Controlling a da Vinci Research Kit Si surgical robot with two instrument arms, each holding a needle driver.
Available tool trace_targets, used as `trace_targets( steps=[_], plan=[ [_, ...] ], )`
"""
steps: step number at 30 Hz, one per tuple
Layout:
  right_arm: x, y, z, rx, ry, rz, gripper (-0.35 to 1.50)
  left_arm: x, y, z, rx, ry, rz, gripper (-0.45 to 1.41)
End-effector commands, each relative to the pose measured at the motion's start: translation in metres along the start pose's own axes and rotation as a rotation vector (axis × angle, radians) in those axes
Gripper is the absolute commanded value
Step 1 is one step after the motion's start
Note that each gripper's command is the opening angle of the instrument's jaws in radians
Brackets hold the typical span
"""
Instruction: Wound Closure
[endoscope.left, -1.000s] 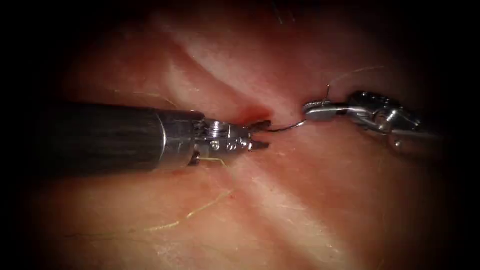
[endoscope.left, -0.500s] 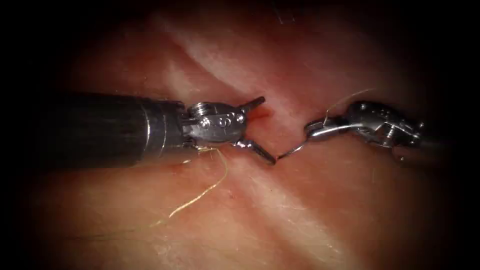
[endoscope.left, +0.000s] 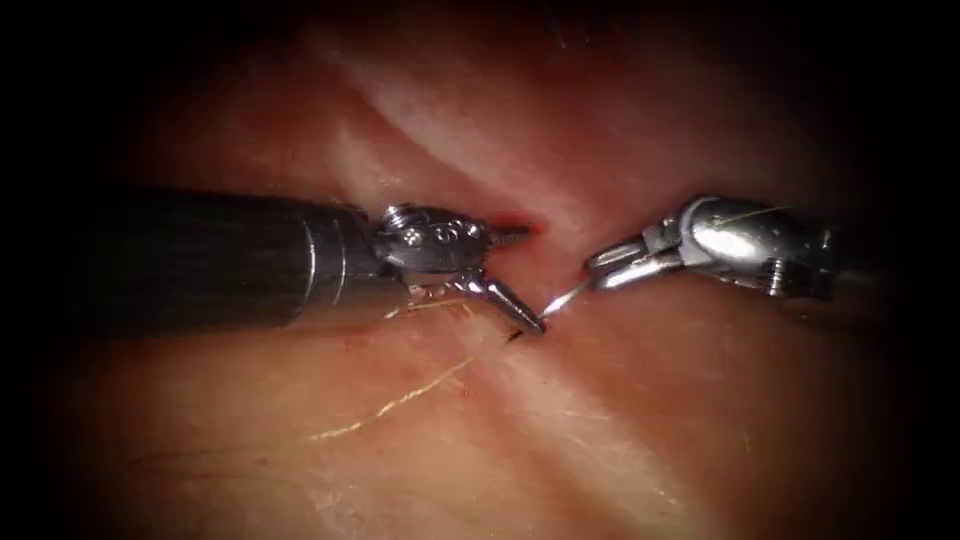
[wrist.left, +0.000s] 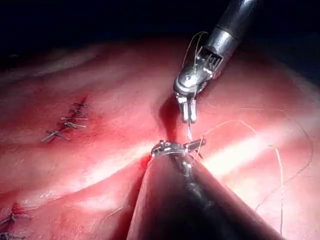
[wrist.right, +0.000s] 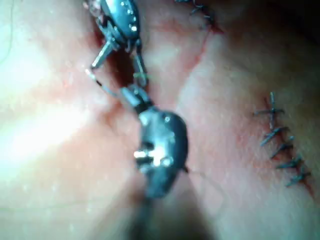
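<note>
The cut (endoscope.left: 520, 225) runs diagonally through the tissue (endoscope.left: 620, 420), with red fluid at its middle. My left tool (endoscope.left: 528, 278) comes in from the left with its jaws wide open over the cut, holding nothing. My right tool (endoscope.left: 598, 270) is shut on the curved needle (endoscope.left: 565, 297) near its rear end. The needle's tip points down-left and ends just beside the left tool's lower jaw; I cannot tell if it touches the tissue. In the left wrist view the right tool (wrist.left: 189, 116) holds the needle (wrist.left: 190, 132) above the left jaws. Pale thread (endoscope.left: 400, 402) lies left of the cut.
Older stitched cuts (wrist.left: 67, 122) (wrist.right: 282, 145) lie away from the working site. Loose thread (wrist.left: 280, 160) loops over the tissue beside the left shaft (wrist.left: 185, 200). A thread strand crosses the right tool's wrist (endoscope.left: 745, 212).
The left jaws opened wide and turned, the lower one now angled down-right. The right tool moved left and lower, swinging the needle's tip down toward that lower jaw.
</note>
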Motion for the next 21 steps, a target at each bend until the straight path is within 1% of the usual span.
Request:
trace_targets(
  steps=[1,5,6,10,19,20,21],
  plan=[
    [-0.0004,0.0006,0.0010,0.018,0.007,-0.048,-0.35,0.0001,-0.0004,0.0008,-0.006,0.000,0.000,1.01],
    [-0.0006,0.0004,0.0013,0.028,0.000,-0.089,-0.35,0.0000,-0.0004,0.0009,-0.015,-0.002,0.008,0.94],
    [-0.0007,0.0002,0.0016,0.039,-0.008,-0.116,-0.35,-0.0001,-0.0003,0.0010,-0.021,-0.003,0.013,0.81],
    [-0.0007,0.0004,0.0022,0.043,-0.012,-0.140,-0.35,-0.0005,-0.0002,0.0014,-0.030,-0.011,0.024,0.67],
    [0.0000,0.0008,0.0030,0.049,-0.022,-0.177,-0.35,-0.0015,0.0003,0.0024,-0.056,-0.057,0.028,0.67],
    [0.0002,0.0009,0.0031,0.048,-0.022,-0.182,-0.35,-0.0016,0.0003,0.0025,-0.060,-0.061,0.033,0.59],
    [0.0004,0.0010,0.0032,0.049,-0.020,-0.182,-0.35,-0.0016,0.0002,0.0026,-0.064,-0.062,0.037,0.56]
  ],
)
